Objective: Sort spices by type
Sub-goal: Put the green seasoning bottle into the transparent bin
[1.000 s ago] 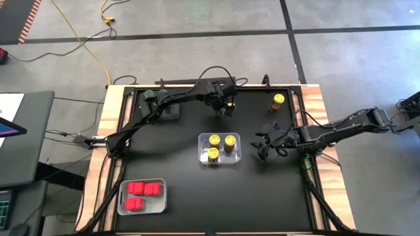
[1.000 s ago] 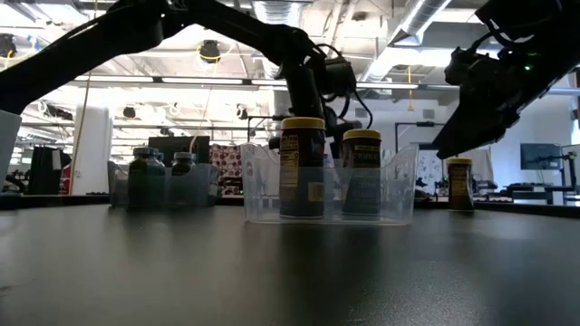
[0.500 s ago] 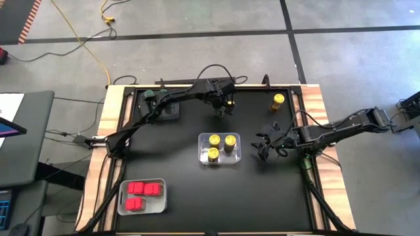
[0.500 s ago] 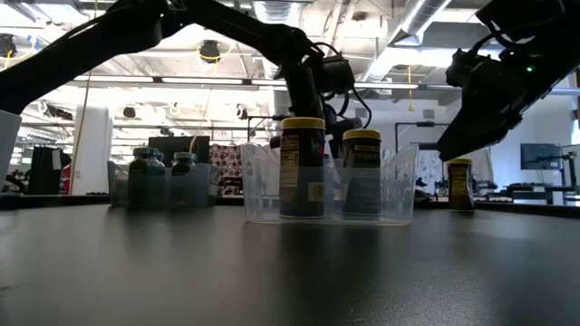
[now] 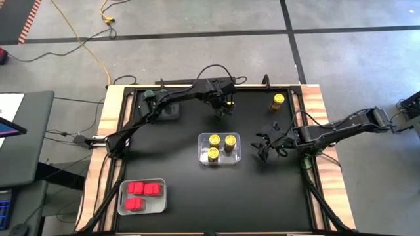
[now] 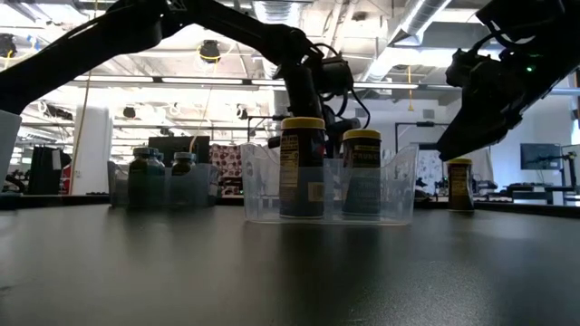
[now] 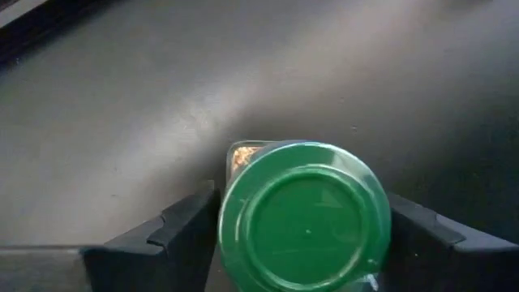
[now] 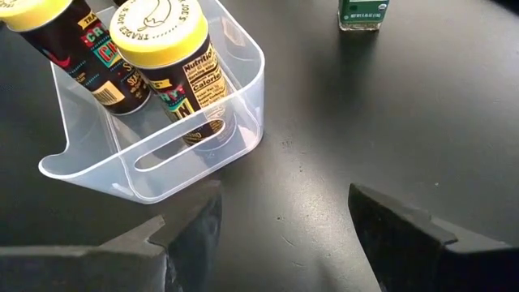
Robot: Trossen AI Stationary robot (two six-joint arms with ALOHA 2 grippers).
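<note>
The left end effector (image 5: 222,110), gripping the green-lidded jar (image 7: 305,216), has stayed in place.

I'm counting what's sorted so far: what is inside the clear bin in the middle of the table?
The clear bin holds three upright yellow-lidded jars, seen from above. The jars cover part of its floor, so anything beneath them is hidden.

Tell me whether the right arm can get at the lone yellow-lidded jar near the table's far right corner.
Probably yes. The right gripper hangs open and empty beside the clear bin, and only bare tabletop lies between it and the yellow-lidded jar. The left gripper is off to one side, shut on a green-lidded jar.
</note>
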